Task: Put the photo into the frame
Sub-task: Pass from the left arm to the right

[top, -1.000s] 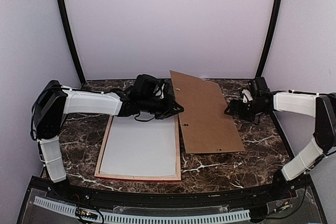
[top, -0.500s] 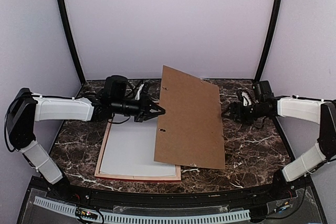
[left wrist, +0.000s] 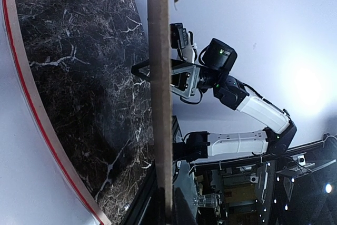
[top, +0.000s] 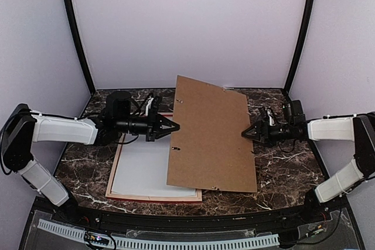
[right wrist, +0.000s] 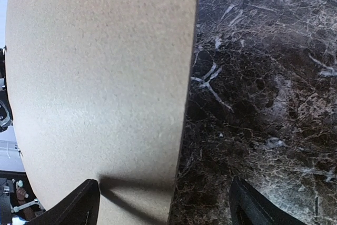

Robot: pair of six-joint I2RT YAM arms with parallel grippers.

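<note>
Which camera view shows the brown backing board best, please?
The top external view: the whole brown backing board is visible, with all four edges in sight. The left wrist view shows only its thin edge; the right wrist view shows only part of its face.

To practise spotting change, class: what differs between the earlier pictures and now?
The left gripper, shut on the backing board, drew it leftward, tilted, until it overlaps the frame. The right gripper, open, closed in on its right edge. The frame and white mat stayed put.
</note>
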